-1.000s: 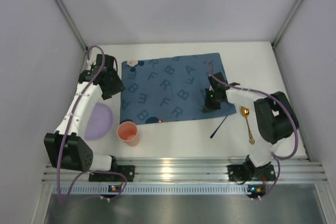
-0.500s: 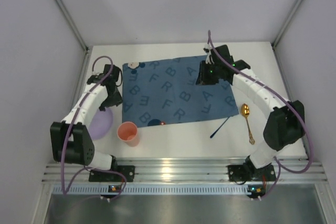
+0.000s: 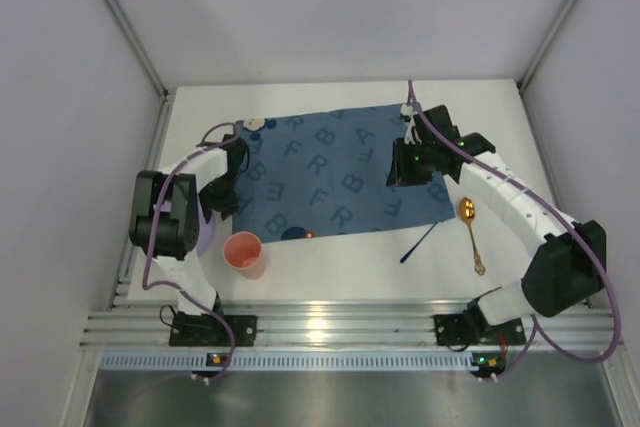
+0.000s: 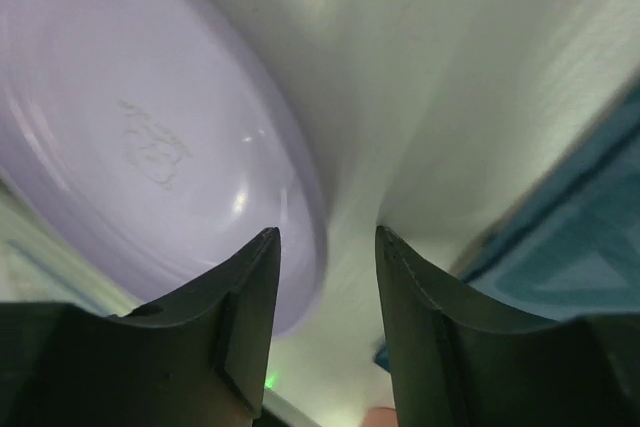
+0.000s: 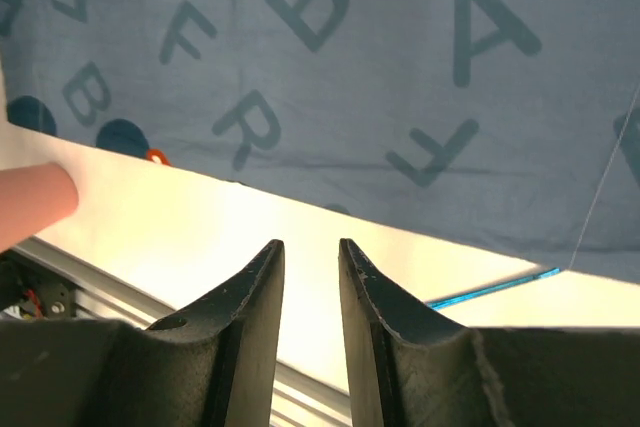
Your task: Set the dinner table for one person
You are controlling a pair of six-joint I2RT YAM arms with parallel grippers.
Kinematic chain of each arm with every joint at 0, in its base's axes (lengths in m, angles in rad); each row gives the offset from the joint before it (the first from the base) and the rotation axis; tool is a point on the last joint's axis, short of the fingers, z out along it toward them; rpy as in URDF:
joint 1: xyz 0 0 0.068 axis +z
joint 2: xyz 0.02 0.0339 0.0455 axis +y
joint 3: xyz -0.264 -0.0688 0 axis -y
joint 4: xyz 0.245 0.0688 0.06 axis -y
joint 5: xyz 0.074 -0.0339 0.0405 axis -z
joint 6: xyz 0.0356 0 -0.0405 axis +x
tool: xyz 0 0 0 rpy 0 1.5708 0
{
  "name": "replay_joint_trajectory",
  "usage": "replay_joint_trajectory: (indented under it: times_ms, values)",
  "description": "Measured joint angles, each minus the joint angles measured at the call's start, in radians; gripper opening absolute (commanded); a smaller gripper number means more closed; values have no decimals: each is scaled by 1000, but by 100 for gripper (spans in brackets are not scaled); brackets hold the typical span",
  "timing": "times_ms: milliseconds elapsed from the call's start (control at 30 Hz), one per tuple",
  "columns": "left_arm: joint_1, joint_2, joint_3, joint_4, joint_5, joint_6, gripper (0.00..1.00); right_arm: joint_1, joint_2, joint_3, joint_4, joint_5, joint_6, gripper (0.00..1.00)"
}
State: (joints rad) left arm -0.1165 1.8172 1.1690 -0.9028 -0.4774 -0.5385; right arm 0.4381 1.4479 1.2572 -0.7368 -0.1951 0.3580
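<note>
Only the overhead view shows the golden spoon [image 3: 466, 212] (on the dinner table [image 3: 330, 267]).

Probably a robotics lab: grey enclosure walls [image 3: 300, 17], aluminium rail [image 3: 340, 323], bolted robot arms [image 3: 500, 195].

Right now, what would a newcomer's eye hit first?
The dark blue lettered mat in the middle of the white table, with the right gripper over its right end. At the left edge, the left gripper stands open at the rim of a lilac plate. A pink cup stands off the mat's near left corner, and a gold spoon lies right of the mat.
</note>
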Motion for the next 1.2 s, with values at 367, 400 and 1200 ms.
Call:
replay_joint_trajectory:
  times_ms: [367, 400, 1200]
  values:
    - [50, 33, -19, 53, -10, 72, 0, -3, -111, -66, -40, 71, -18, 28]
    - [52, 32, -18, 53, -13, 75, 0, -5, -114, -66, -45, 75, -20, 28]
    - [-620, 201, 828, -49, -74, 215, 0, -9, -259, -158, -117, 132, 10, 25]
